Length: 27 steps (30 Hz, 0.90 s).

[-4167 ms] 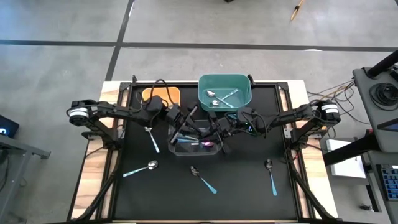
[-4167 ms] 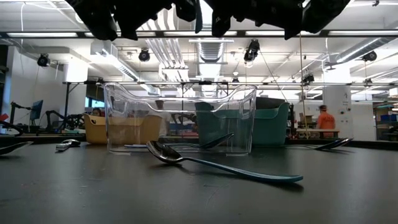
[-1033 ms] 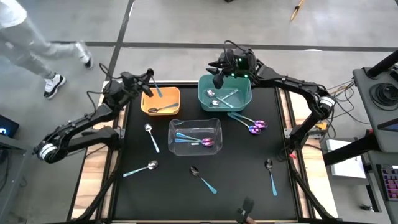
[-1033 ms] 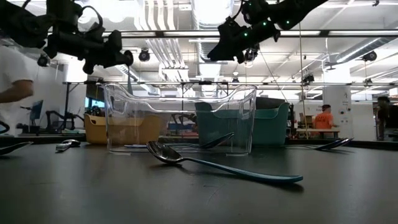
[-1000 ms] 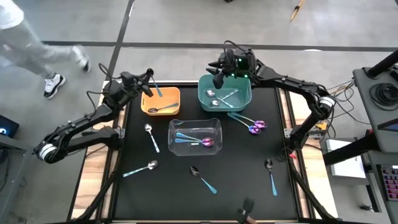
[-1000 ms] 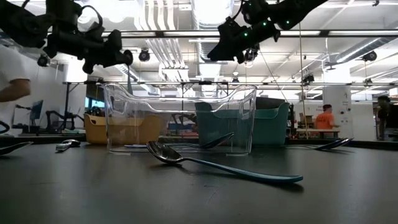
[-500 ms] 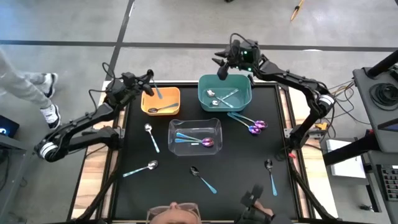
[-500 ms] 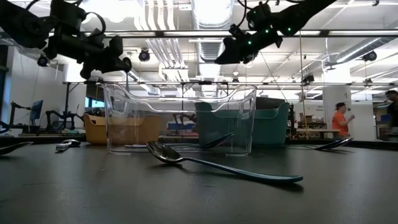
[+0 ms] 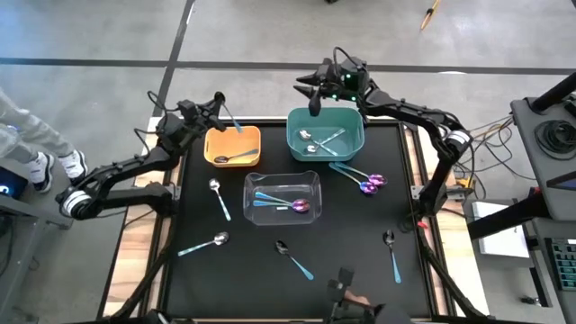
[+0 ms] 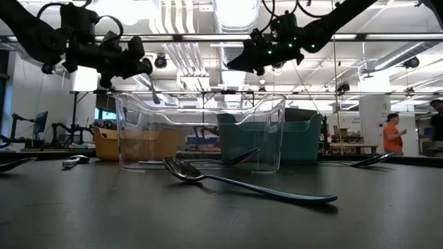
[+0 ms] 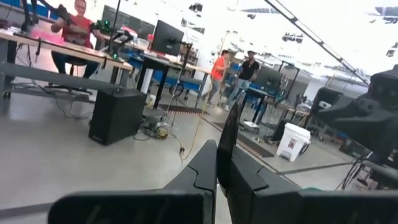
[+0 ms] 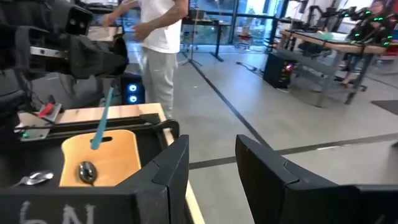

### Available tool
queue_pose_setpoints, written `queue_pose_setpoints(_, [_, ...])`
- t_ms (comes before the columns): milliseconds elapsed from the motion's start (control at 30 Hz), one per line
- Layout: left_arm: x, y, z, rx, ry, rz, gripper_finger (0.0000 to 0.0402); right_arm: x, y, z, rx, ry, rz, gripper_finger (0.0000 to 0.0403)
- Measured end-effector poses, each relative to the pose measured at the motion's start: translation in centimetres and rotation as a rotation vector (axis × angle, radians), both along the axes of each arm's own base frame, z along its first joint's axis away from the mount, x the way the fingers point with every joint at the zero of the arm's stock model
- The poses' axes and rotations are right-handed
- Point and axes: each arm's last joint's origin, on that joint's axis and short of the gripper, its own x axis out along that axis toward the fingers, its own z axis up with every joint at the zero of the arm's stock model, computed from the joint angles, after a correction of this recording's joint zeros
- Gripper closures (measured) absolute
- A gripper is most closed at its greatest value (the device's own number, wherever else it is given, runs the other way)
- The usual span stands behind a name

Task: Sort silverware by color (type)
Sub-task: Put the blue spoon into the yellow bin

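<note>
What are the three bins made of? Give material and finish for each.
Clear bin: looks like glossy transparent plastic; the room shows through its walls. Teal bin: opaque, smooth, likely moulded plastic with rounded corners. Orange bin: opaque, likely plastic too, with a duller finish, though that is harder to judge.

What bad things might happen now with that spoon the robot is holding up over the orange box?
1. The left tool pinches only the bowl end of the spoon, hanging above the orange bin. If it swings on release, it might land outside on the table.
2. A dark spoon already lies in that bin; the falling one might bounce off it.
3. The right tool hovers empty beyond the teal bin, so nothing would catch a stray spoon.
</note>
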Motion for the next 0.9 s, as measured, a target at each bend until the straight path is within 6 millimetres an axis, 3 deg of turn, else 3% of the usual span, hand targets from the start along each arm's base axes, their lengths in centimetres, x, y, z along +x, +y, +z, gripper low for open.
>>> queue_pose_setpoints(200, [0.2,-0.3,0.9,0.114,-0.055,-0.030,0.0401,3.4,1.2,0.3,-0.036,-0.011,0.094,0.0280])
queue_pose_setpoints(400, [-0.2,-1.2,0.5,0.193,-0.108,-0.043,0.0401,6.8,2.7,0.8,-0.106,-0.029,0.163,0.0280])
queue_pose_setpoints(900, [-0.2,-1.6,1.3,0.260,-0.159,-0.037,0.0401,14.5,3.7,0.1,-0.059,-0.088,0.253,0.0280])
